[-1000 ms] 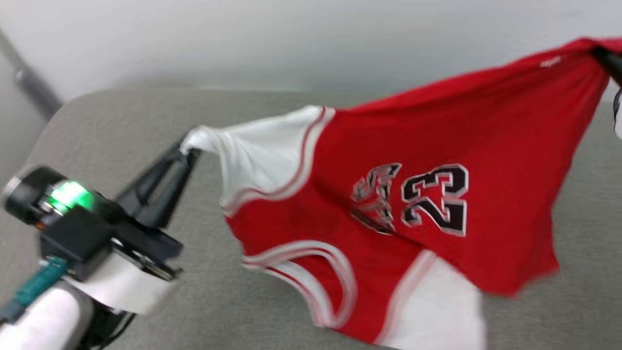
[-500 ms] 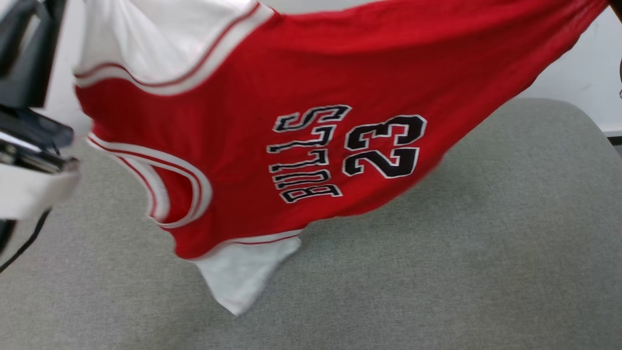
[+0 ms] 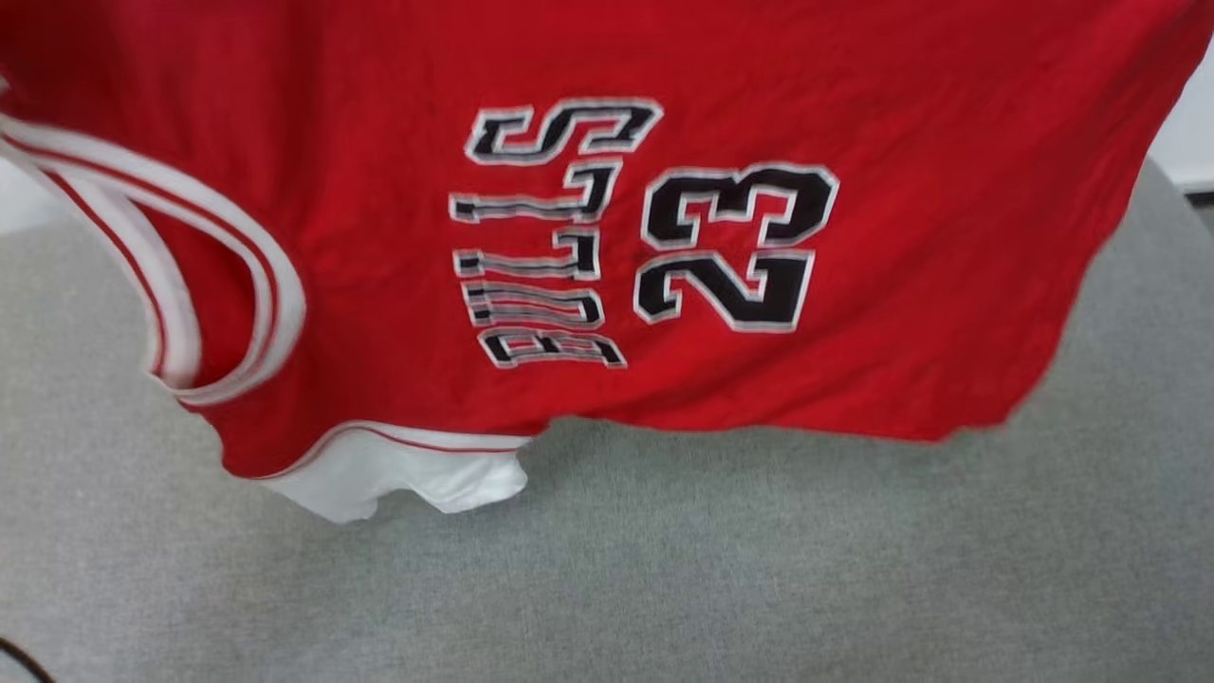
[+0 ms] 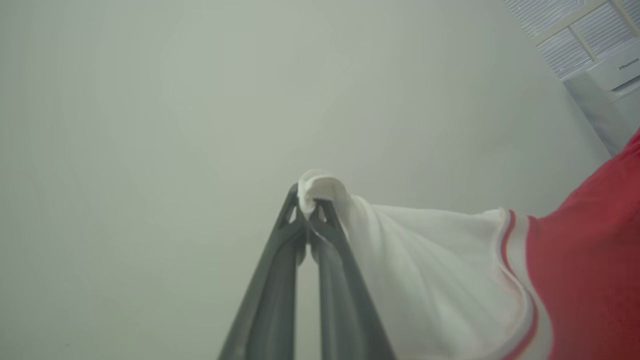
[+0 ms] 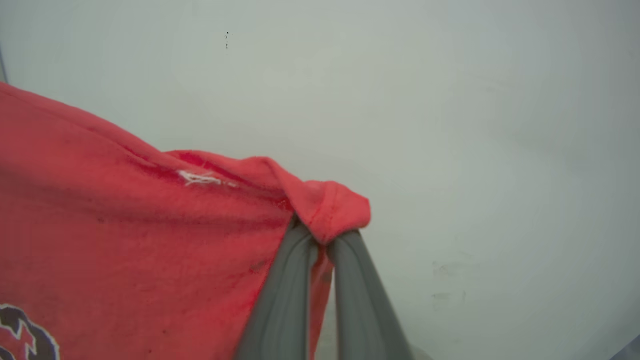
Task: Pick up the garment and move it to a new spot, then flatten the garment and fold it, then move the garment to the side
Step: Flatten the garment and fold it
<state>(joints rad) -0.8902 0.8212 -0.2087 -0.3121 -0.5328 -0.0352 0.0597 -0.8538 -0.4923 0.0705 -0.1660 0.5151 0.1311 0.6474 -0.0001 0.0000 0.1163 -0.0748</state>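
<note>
The garment (image 3: 379, 237), a red jersey with black white-outlined letters and "23", hangs spread across the top of the head view, above the grey surface (image 3: 664, 569). Its white sleeve panel (image 3: 398, 474) dangles at the lower left, just over the surface. In the left wrist view my left gripper (image 4: 309, 202) is shut on the tip of the garment's other white sleeve (image 4: 430, 260). In the right wrist view my right gripper (image 5: 320, 232) is shut on a bunched red corner of the garment (image 5: 150, 230). Both hold the cloth up in the air, stretched between them.
A grey fabric-covered surface fills the lower head view, with a pale wall (image 3: 1190, 133) behind at the right. A white air conditioner (image 4: 607, 70) stands in the far corner of the left wrist view.
The garment has risen and spread wider across the head view, now covering its whole top. My left arm has gone out of the head view. Both grips hold unchanged.
</note>
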